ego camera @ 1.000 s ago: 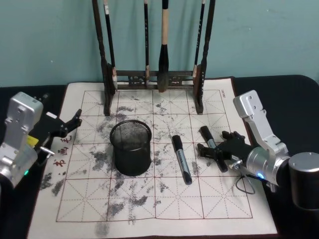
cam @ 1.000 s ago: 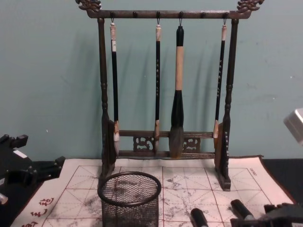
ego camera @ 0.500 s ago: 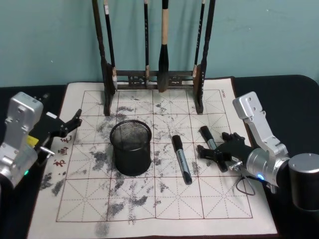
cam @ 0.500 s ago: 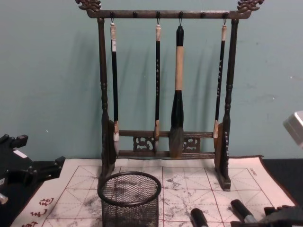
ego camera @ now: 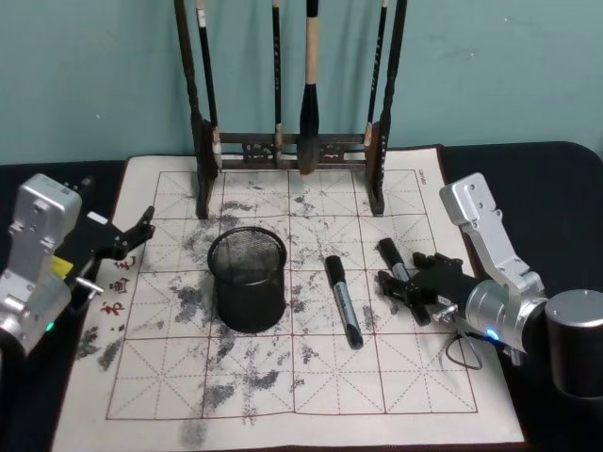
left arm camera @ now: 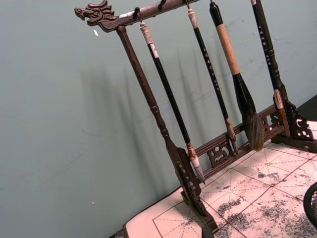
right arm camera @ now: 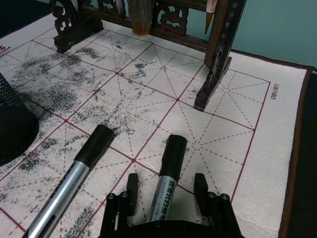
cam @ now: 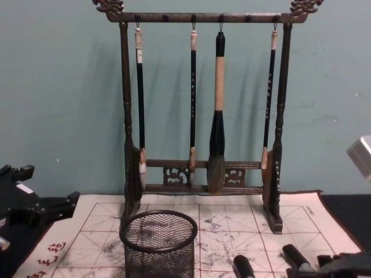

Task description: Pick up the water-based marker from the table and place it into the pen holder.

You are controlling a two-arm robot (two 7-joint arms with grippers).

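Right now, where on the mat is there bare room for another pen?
Bare: the near strip of the mat, in front of the pen holder, and the band between holder and brush rack. Crowded: right of the holder, with the inner marker and the outer marker, which the open right gripper straddles. The left gripper sits at the mat's left edge.

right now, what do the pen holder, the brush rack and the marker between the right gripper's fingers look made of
The pen holder looks like black metal wire mesh, matte: you see through its weave, under a solid rim. The brush rack seems dark wood with a slight sheen, given turned posts and carved ends. The marker is probably plastic: smooth black cap, silvery printed barrel.
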